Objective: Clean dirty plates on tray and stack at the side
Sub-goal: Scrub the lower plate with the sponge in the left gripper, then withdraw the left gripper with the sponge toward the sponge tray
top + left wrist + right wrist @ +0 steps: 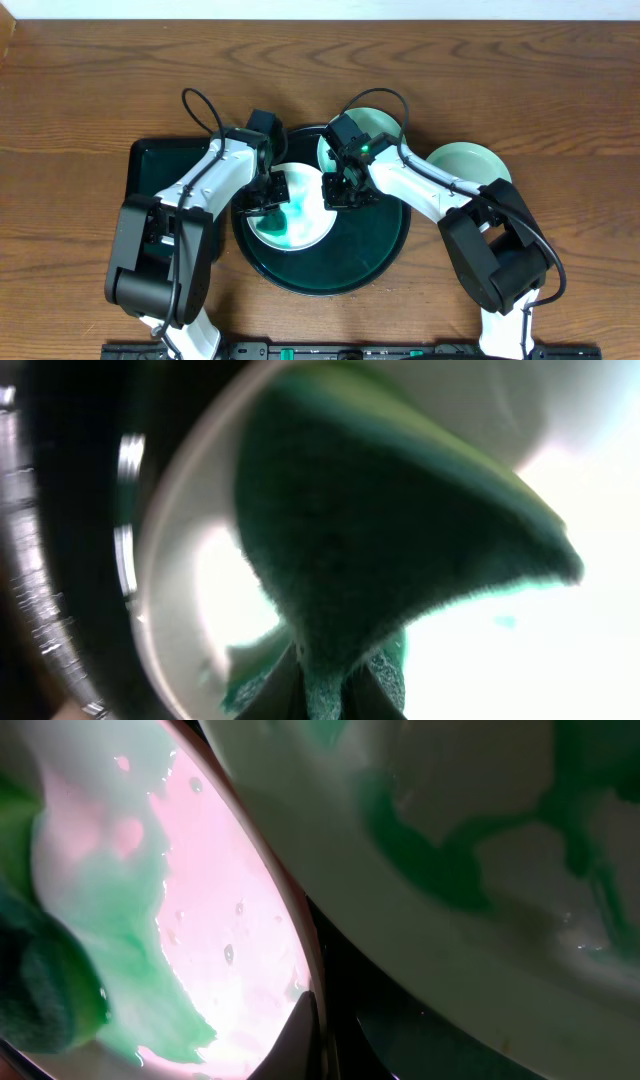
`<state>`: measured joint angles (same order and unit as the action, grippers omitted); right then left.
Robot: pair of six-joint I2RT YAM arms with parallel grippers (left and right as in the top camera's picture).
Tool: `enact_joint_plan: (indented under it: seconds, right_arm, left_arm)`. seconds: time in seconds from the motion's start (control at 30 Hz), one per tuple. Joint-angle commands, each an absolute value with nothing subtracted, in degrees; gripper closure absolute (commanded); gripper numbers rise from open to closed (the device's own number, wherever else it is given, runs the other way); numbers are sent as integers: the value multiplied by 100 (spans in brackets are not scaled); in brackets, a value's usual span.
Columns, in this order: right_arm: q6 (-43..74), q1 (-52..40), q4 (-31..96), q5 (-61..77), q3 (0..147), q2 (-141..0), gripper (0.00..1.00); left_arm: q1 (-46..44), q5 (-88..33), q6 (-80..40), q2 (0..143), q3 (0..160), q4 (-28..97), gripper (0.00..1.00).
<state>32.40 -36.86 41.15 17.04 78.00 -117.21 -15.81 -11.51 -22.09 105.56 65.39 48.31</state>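
The left gripper [325,695] pinches a fuzzy dark green sponge [400,530], folded to a wedge against the glossy white smeared plate [300,225]. The right gripper [315,1040] nips that plate's thin rim from the opposite side. This round plate, streaked wet green, lies left of centre in the dark raised-rim tray [380,250]. A second plate [375,125], pale mint, sits at the tray's far rim, and a third plate [470,165] is beside it on the wooden table [80,90].
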Motion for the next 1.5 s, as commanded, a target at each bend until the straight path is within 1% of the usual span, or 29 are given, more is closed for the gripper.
enact_joint_plan:
  seconds: [0.0,0.17,0.3,0.37,0.53,0.63,0.83,1.03,1.1,1.17,1.3,1.47]
  right_arm:
    - [3122,-3736,4152,1848,7859,-11839,99]
    - [3122,-3736,4136,1850,7859,-11839,99]
    - [3122,-3736,4141,1850,7859,-11839,99]
    - [3122,-3730,4145,1850,7859,-11839,99]
    - [3120,-3719,4171,1850,7859,-11839,99]
    - [3122,-3717,4174,1850,7859,-11839,99]
    - [3116,-3717,4158,1850,7861,-11839,99]
    - [2451,-3798,4180,1994,8066,-11749,99]
    - [2287,-3896,4178,1752,8160,-11620,99]
    - [2119,-4066,4178,1170,8246,-11430,99]
    - [1811,-4517,4178,-390,8289,-11015,99]
    - [1594,-5133,4217,-2246,8289,-10634,99]
  left_arm:
    - [-1787,-2495,-1361,10685,6335,4536,93]
    - [-1868,-2427,-1354,10685,6331,3953,93]
    - [-1826,-1684,-1424,10685,6340,3326,93]
    - [-1754,-1249,-1621,10683,6403,3253,93]
    - [-1559,-3,-2084,10462,6702,3997,93]
    - [-1437,587,-2093,10127,6796,4523,93]
    - [-998,692,-2088,9177,6851,5404,93]
    - [-121,692,-1994,8211,6849,5828,93]
    - [154,692,-1977,8071,6849,5819,93]
    - [423,661,-1977,8036,6849,5793,93]
    - [698,314,-1887,8167,6849,5782,93]
    - [764,43,-1761,8357,6849,5780,93]
